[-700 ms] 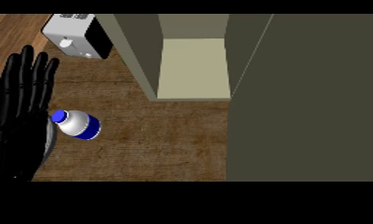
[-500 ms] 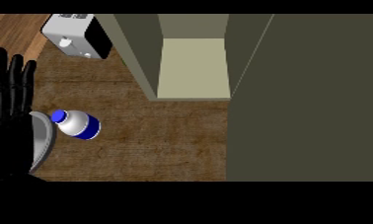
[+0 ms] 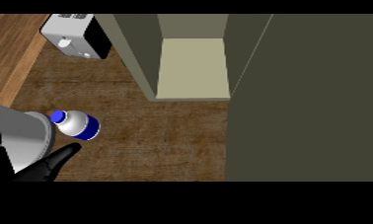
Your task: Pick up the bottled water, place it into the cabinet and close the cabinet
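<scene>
With nothing held and finger spread unclear, the black left hand [image 3: 51, 166] at seven o'clock could topple the blue-capped white water bottle [image 3: 76, 124].

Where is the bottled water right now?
In the head view, the bottled water stands on the counter at lower left, just above the left hand, below the toaster and left of the open cabinet.
</scene>
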`<action>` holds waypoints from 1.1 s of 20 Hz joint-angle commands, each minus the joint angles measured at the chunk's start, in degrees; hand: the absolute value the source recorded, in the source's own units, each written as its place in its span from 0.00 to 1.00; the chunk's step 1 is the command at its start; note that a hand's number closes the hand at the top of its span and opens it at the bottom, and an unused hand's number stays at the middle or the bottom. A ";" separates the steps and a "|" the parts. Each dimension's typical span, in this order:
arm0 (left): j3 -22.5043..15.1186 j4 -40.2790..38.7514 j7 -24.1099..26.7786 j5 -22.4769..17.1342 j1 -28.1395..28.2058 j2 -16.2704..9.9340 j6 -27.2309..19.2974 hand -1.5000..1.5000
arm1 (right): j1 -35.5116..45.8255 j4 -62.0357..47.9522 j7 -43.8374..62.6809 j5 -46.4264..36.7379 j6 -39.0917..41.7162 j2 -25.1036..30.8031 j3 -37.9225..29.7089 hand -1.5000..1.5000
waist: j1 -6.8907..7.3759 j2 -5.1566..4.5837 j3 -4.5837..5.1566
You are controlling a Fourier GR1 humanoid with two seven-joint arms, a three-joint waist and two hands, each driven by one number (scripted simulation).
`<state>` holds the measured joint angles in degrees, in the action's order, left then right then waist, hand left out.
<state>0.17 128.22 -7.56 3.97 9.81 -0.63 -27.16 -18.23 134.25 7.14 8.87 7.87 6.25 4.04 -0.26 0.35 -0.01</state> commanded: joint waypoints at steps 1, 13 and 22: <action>-7.02 3.11 2.71 -0.51 7.60 0.60 -6.60 0.00 | -7.09 3.53 -1.85 4.25 3.88 0.73 -1.21 0.00 | 0.04 -0.11 -0.01; -16.45 10.94 -0.72 7.28 14.00 0.63 -11.13 0.00 | -15.63 15.26 2.72 5.43 5.74 0.35 -0.24 0.00 | -0.10 -0.18 0.00; -16.28 7.47 2.33 4.87 15.79 0.63 -11.50 0.00 | -25.61 16.18 -4.77 5.52 10.92 0.52 -0.73 0.00 | -0.54 -0.10 0.01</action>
<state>-15.84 136.63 -4.91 8.74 25.80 -0.06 -38.04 -37.66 140.22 0.56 10.04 16.91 6.13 4.04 -0.63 0.25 0.02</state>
